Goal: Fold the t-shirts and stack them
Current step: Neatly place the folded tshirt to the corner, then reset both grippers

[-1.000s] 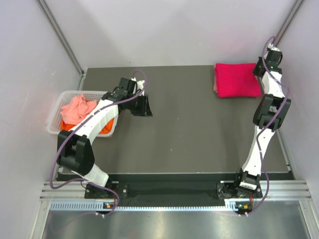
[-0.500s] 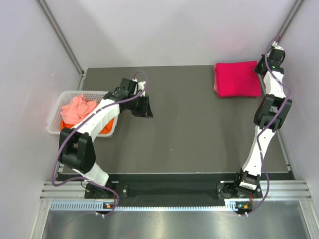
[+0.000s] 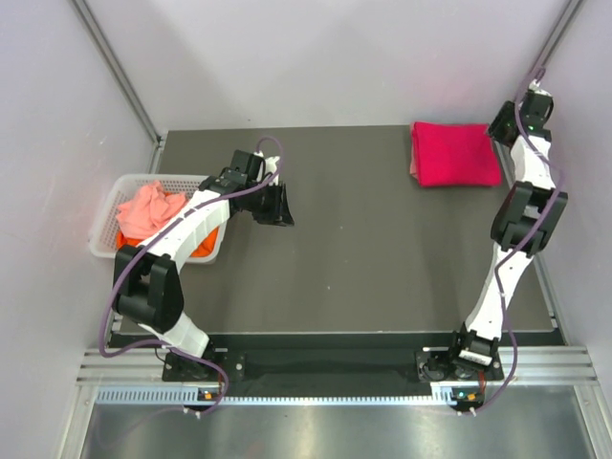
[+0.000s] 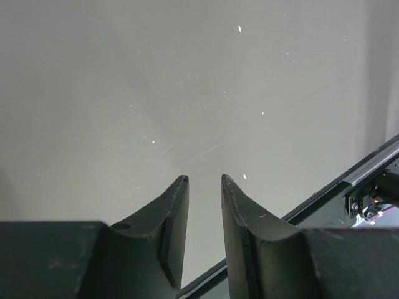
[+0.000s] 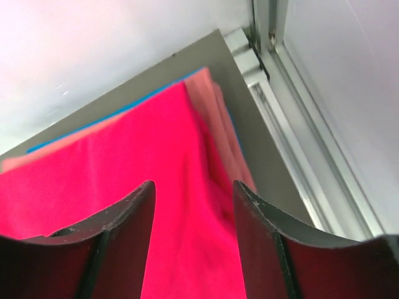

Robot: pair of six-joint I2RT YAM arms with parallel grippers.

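Note:
A folded magenta-red t-shirt (image 3: 456, 153) lies at the table's back right, on top of a pale pink t-shirt whose edge (image 3: 414, 168) shows at its left. In the right wrist view the magenta-red shirt (image 5: 124, 168) fills the space under my right gripper (image 5: 193, 184), which is open just above its right edge with nothing between the fingers; the pink shirt's edge (image 5: 218, 112) shows beside it. My right gripper (image 3: 500, 132) hangs by that stack. My left gripper (image 3: 280, 206) (image 4: 204, 179) hovers open and empty over bare table. A salmon pink t-shirt (image 3: 146, 208) and an orange one (image 3: 205, 245) lie crumpled in the basket.
The white slotted basket (image 3: 103, 245) stands at the table's left edge. The dark table (image 3: 382, 268) ends at a metal rail (image 5: 299, 131) close to the right of the stack. White walls close in the back and sides.
My right gripper has gone from shut to open and drawn back up from the magenta-red shirt's right edge toward the back right corner. The left arm has not moved.

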